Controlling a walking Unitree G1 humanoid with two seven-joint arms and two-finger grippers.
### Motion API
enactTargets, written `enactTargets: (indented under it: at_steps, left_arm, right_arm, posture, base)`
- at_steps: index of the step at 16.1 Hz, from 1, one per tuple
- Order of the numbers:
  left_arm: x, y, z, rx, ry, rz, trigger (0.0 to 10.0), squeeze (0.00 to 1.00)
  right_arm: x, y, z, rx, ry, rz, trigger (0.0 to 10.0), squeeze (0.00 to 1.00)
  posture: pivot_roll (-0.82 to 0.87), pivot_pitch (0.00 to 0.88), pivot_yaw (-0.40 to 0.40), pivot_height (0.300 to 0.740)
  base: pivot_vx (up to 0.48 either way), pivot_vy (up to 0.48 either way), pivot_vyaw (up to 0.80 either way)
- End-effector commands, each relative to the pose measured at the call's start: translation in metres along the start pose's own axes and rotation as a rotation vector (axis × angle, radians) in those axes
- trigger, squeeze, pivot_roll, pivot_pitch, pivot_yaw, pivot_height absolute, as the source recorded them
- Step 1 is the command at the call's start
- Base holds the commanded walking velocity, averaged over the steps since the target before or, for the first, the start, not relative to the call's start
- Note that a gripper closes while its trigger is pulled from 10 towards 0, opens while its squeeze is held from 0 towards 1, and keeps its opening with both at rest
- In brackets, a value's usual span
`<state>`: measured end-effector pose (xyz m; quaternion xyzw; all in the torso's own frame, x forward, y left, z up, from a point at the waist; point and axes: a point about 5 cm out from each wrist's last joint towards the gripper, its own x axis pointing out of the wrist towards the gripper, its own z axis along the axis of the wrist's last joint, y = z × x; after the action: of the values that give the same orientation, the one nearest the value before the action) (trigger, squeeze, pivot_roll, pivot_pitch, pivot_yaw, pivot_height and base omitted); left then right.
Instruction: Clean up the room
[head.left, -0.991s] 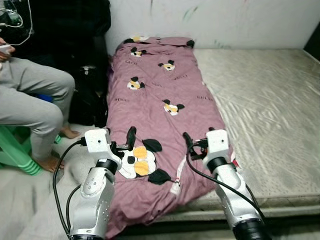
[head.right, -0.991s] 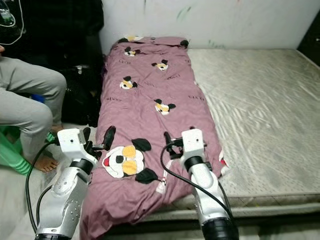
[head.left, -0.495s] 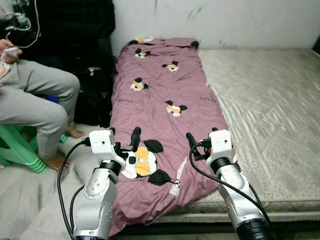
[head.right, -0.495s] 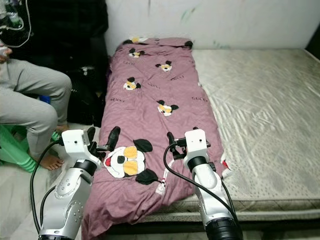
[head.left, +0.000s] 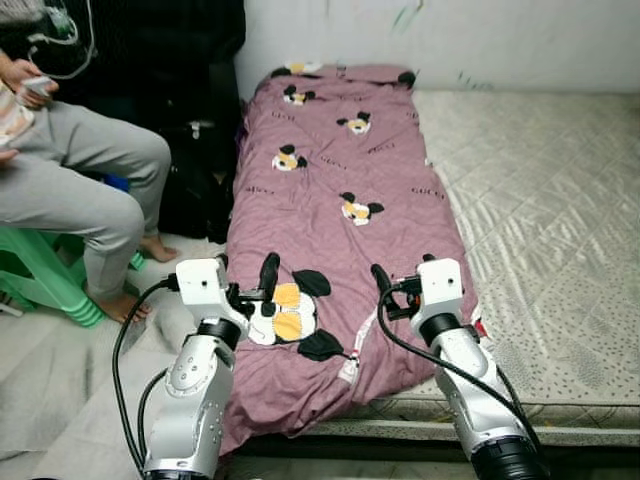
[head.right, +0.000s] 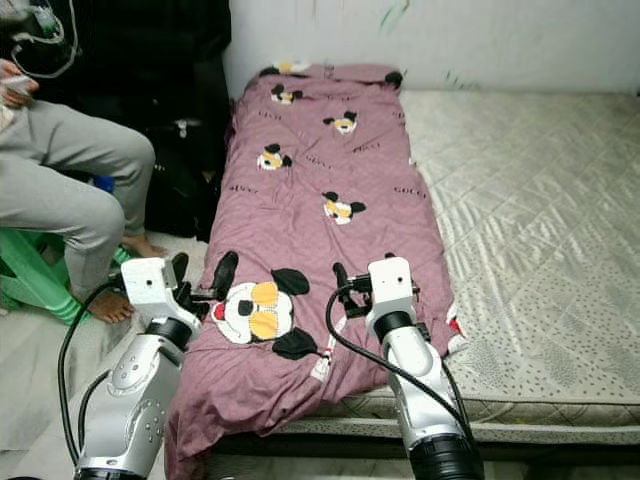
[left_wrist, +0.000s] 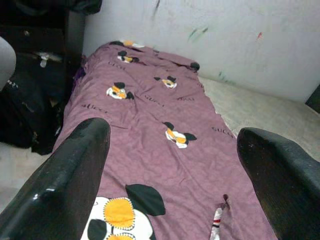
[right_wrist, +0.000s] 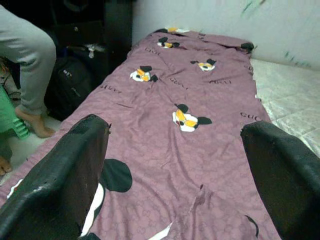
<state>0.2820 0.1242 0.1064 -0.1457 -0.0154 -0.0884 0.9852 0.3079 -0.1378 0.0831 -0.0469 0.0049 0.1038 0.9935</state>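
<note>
Purple blanket (head.left: 340, 200) with cartoon mouse prints lies spread along the left strip of the mattress (head.left: 540, 200), its near end drooping over the bed's edge. Left tool (head.left: 246, 282) hovers over that near end beside the large mouse face (head.left: 280, 312), fingers (left_wrist: 65, 185) spread apart and empty. Right tool (head.left: 400, 283) hangs above the blanket's near right corner, fingers (right_wrist: 60, 175) likewise apart. A person (head.left: 70, 190) sits on a green stool (head.left: 40, 285) left of the bed, near a black bag (head.left: 195, 180).
</note>
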Motion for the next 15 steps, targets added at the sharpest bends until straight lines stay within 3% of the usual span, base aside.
enactTargets:
  at_steps: [1, 5, 12, 15]
  left_arm:
    - [0.000, 0.000, 0.000, -0.001, 0.002, 0.006, 10.0, 0.00]
    - [-0.001, 0.000, -0.001, 0.004, 0.006, 0.012, 10.0, 0.00]
    - [-0.003, 0.001, -0.001, 0.009, 0.011, 0.018, 10.0, 0.00]
    - [-0.005, 0.003, 0.003, 0.029, 0.004, 0.030, 10.0, 0.00]
  right_arm:
    - [0.000, 0.000, 0.000, -0.001, -0.001, 0.000, 10.0, 0.00]
    - [0.000, -0.001, 0.001, 0.001, -0.005, -0.008, 10.0, 0.00]
    - [-0.003, -0.007, -0.001, 0.006, 0.001, -0.032, 10.0, 0.00]
    - [-0.004, -0.010, 0.000, 0.004, -0.003, -0.037, 10.0, 0.00]
  posture:
    - [0.02, 0.048, 0.017, 0.740]
    - [0.02, 0.048, 0.017, 0.740]
    - [0.03, 0.074, 0.022, 0.740]
    - [0.03, 0.079, 0.029, 0.740]
  base:
    - [0.000, 0.000, 0.00]
    - [0.000, 0.000, -0.12]
    - [0.000, 0.000, -0.80]
    - [0.000, 0.000, 0.00]
